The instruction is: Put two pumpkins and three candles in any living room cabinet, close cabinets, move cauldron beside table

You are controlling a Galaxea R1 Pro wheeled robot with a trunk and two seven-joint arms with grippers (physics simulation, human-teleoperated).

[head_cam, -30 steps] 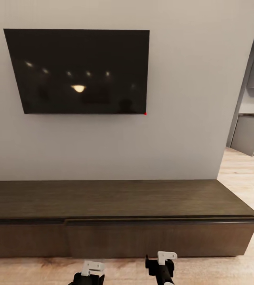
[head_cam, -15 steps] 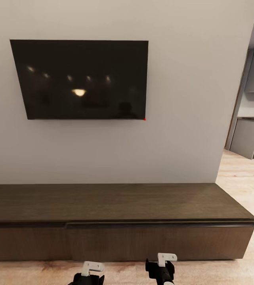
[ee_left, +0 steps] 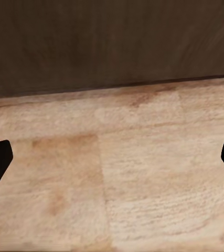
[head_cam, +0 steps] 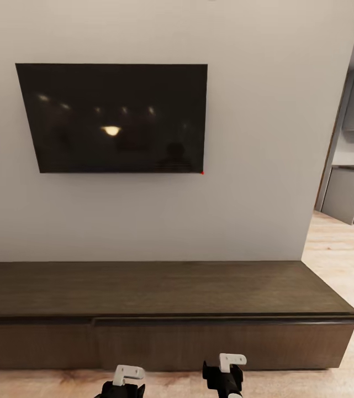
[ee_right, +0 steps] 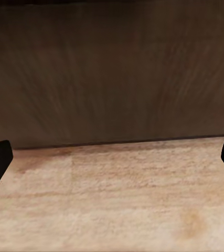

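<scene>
The long, low dark-brown cabinet (head_cam: 171, 287) runs along the wall in front of me, and its right-hand drawer front sticks out slightly, not quite shut. My left gripper (ee_left: 112, 163) is open over the wooden floor just before the cabinet's base (ee_left: 112, 42). Beside it, my right gripper (ee_right: 112, 157) is also open and empty, facing the cabinet front (ee_right: 112, 73) close to the floor. In the head view both wrists sit at the lower edge. The pumpkins, candles, cauldron and table are out of view.
A black TV (head_cam: 116, 116) hangs on the grey wall above the cabinet. The cabinet's right end (head_cam: 353, 331) meets light wood floor (head_cam: 342, 249), which leads to a kitchen area with grey cupboards (head_cam: 345, 193) at the far right.
The whole picture has slid downward and the TV looks slightly smaller, so the camera has moved. The cabinet and both grippers look unchanged.
</scene>
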